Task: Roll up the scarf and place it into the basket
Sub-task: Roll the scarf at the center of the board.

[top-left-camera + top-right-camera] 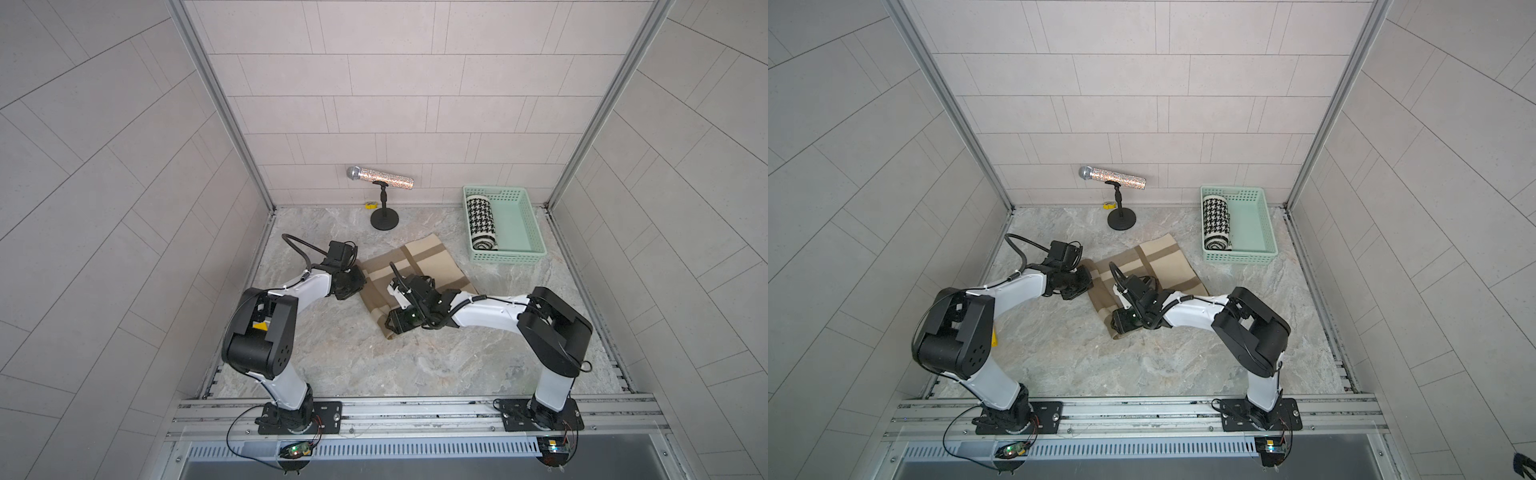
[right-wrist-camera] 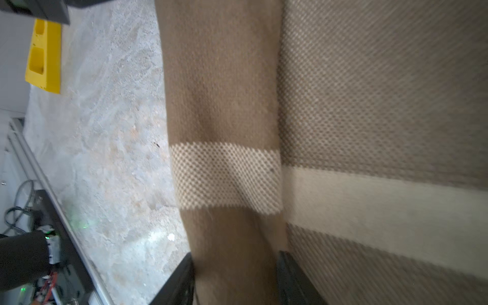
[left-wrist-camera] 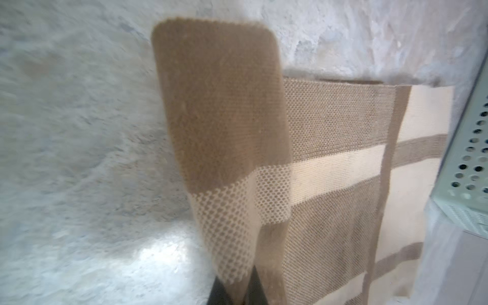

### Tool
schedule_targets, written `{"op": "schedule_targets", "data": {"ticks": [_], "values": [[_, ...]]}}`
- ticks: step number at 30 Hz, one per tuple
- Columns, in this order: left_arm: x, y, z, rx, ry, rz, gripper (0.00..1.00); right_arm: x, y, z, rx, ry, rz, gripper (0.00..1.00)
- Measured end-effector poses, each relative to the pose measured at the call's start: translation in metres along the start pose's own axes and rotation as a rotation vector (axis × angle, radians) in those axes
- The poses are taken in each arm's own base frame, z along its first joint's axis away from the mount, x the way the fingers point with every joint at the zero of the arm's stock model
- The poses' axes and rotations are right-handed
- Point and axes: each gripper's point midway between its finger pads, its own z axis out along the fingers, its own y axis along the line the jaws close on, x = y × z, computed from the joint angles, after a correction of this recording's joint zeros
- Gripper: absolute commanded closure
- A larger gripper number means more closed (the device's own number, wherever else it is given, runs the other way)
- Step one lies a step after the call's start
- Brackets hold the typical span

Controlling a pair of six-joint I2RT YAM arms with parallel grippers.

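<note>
While the beige plaid scarf (image 1: 432,259) lies on the worktop (image 1: 374,365) near the basket (image 1: 509,255) (houndstooth roll (image 1: 481,222) inside), the left gripper (image 3: 237,290) pinches its turned-up edge and the right gripper (image 2: 235,277) stands open astride it.

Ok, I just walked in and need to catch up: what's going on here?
Both arms are at the tan scarf, which lies mostly flat on the table with one edge turned over. The left gripper is shut on that edge. The right gripper straddles the fold with its jaws open. The basket already holds a rolled houndstooth scarf.
</note>
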Motion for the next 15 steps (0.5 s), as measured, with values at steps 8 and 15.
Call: {"op": "schedule_targets", "data": {"ticks": [8,15], "values": [[0.005,0.019,-0.008,-0.136,0.017,0.025,1.0,-0.003,0.039,-0.01,0.411,-0.098,-0.438,0.02],[0.009,0.023,-0.008,-0.152,0.033,0.027,1.0,-0.001,0.042,0.027,0.676,-0.087,-0.678,0.0]]}}
